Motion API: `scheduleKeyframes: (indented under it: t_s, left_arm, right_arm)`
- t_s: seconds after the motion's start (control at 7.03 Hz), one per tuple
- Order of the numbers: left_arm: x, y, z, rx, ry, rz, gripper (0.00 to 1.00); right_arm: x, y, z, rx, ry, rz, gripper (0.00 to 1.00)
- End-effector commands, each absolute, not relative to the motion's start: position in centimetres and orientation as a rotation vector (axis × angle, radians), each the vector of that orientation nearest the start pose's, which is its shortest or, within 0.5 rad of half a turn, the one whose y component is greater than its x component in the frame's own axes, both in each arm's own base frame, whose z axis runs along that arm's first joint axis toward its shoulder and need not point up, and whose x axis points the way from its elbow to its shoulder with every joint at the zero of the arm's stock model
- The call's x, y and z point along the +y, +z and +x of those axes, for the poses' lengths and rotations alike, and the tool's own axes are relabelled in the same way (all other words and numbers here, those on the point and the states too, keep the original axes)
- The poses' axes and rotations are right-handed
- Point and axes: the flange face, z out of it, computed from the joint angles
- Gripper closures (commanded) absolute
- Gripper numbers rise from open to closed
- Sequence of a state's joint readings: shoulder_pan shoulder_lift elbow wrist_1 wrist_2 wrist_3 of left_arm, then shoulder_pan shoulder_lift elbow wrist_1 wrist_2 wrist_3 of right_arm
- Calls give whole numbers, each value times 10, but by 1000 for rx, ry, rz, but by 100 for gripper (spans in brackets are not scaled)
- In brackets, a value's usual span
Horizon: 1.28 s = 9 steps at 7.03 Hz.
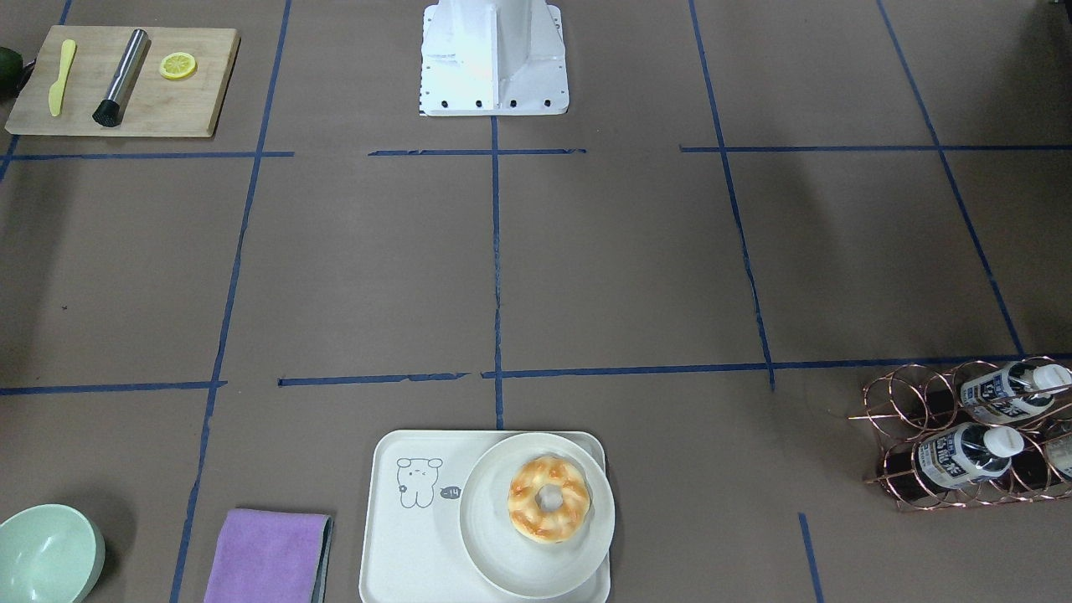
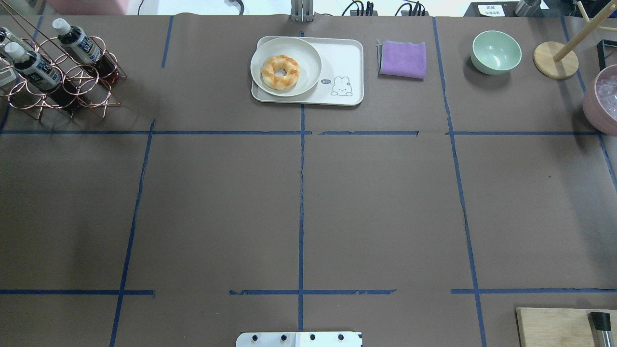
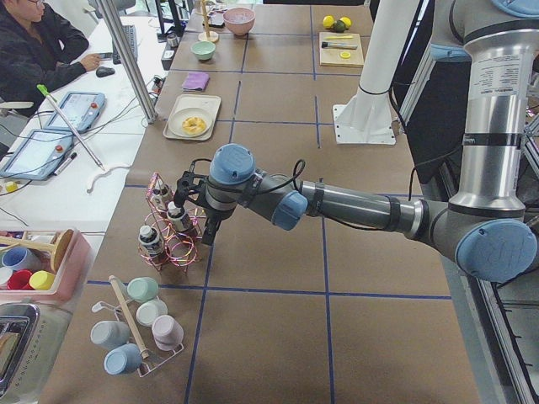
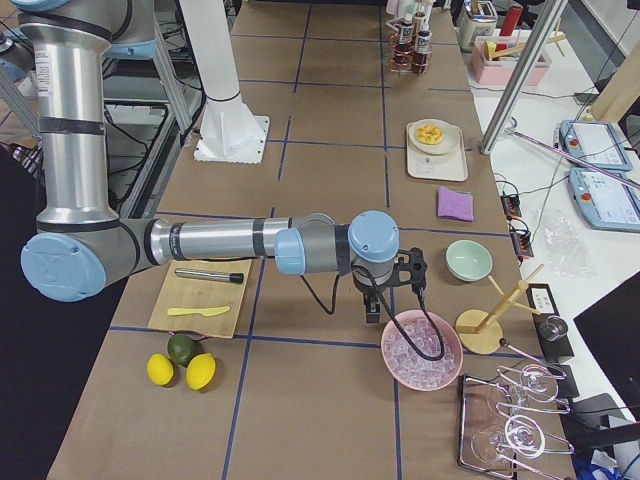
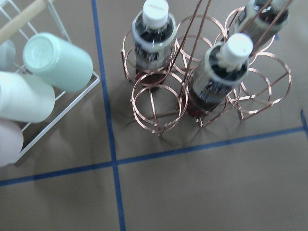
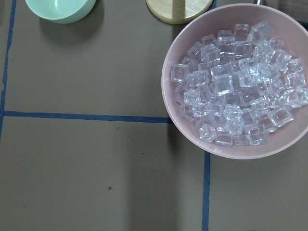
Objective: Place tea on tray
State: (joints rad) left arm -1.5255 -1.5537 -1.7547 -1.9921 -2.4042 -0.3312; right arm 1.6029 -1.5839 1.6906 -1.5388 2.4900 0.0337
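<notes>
My left gripper (image 3: 207,236) hangs just above the wire rack (image 5: 159,103) at the far-left corner of the table. Only the side view shows it, with its fingers apart; my own wrist camera shows no finger at all. Below that camera three bottles lean in the rack's rings, white caps up. The tea (image 5: 222,70) I would take is the one nearest the middle of that view; a second bottle (image 5: 153,36) stands beside it and a third (image 5: 262,17) is behind.

My right gripper (image 4: 372,312) hangs over the pink bowl of ice (image 6: 240,77) near the right end of the table. It is open too, and I judge it has no part in this step.

The tray (image 2: 344,55) lies at the middle of the far edge, well apart from the rack. A plate (image 2: 311,62) with a doughnut (image 2: 280,72) fills the half toward the rack; the half with the drawn bear is bare.

I judge the step in hand is the reach for the tea, with the grasp not yet made. The next move calls for lining up over the cap and matching the bottle's lean, then closing below the cap and drawing it out along its lean so it clears the ring. After that I would carry it along the far edge, past the plate, and set it on the tray's bare half.
</notes>
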Motion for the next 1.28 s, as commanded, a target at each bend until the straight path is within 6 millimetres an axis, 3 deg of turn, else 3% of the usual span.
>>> scheduleKeyframes:
  t_s: [0.0, 0.14, 0.28, 0.57, 0.85, 1.14]
  left_arm:
    - [-513, 507, 14, 871, -109, 439, 0]
    - [-521, 497, 55, 843, -127, 477, 0]
    - [-525, 492, 52, 796, -164, 582, 0]
    - [-532, 500, 56, 773, -224, 709, 0]
    - [-532, 496, 72, 780, -286, 798, 0]
    - [-531, 512, 112, 739, -326, 866, 0]
  right_arm:
    - [-491, 588, 69, -917, -9, 135, 0]
    - [-490, 593, 69, -915, -14, 133, 0]
    - [-481, 606, 69, -921, 5, 106, 0]
    - [-482, 606, 69, -917, -9, 140, 0]
    - [-483, 606, 68, -917, -12, 142, 0]
    - [-483, 606, 69, -918, -4, 140, 0]
